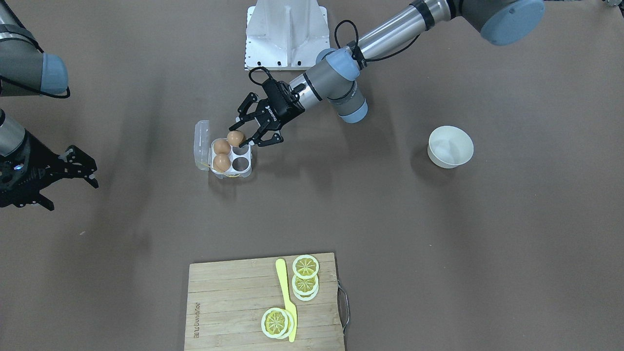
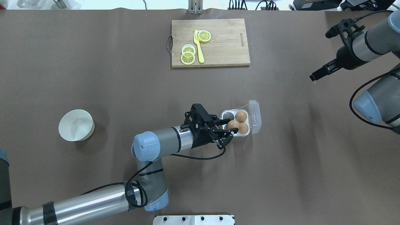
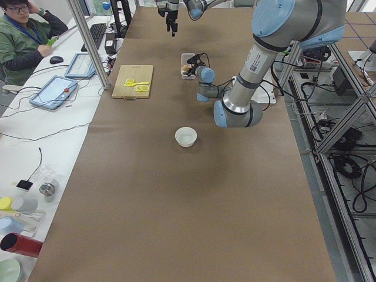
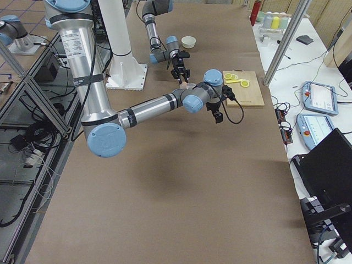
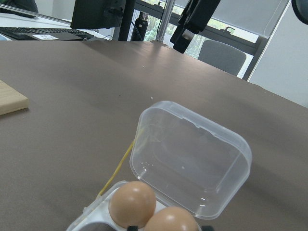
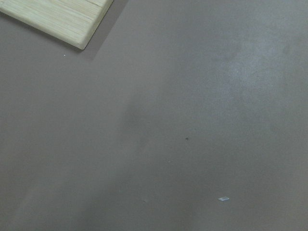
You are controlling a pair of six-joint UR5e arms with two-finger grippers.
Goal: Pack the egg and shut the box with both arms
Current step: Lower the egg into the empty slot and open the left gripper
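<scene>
The clear box (image 1: 245, 169) stands open, its lid (image 1: 201, 144) tipped back. Two brown eggs (image 1: 222, 154) sit in the two cells beside the lid; the other two cells are empty. My left gripper (image 1: 243, 139) is shut on a third egg (image 1: 235, 138) and holds it just over an empty cell. The overhead view shows this egg (image 2: 233, 125), the box (image 2: 228, 115) and the left gripper (image 2: 227, 130). The left wrist view shows the lid (image 5: 192, 159) and an egg (image 5: 132, 203). My right gripper (image 1: 73, 190) hangs open and empty far from the box, also in the overhead view (image 2: 328, 69).
A white bowl (image 1: 450, 146) stands on the robot's left side. A wooden cutting board (image 1: 234, 312) with lemon slices (image 1: 305, 275) and a yellow knife (image 1: 286, 297) lies at the operators' edge. The white base (image 1: 286, 34) is behind the box.
</scene>
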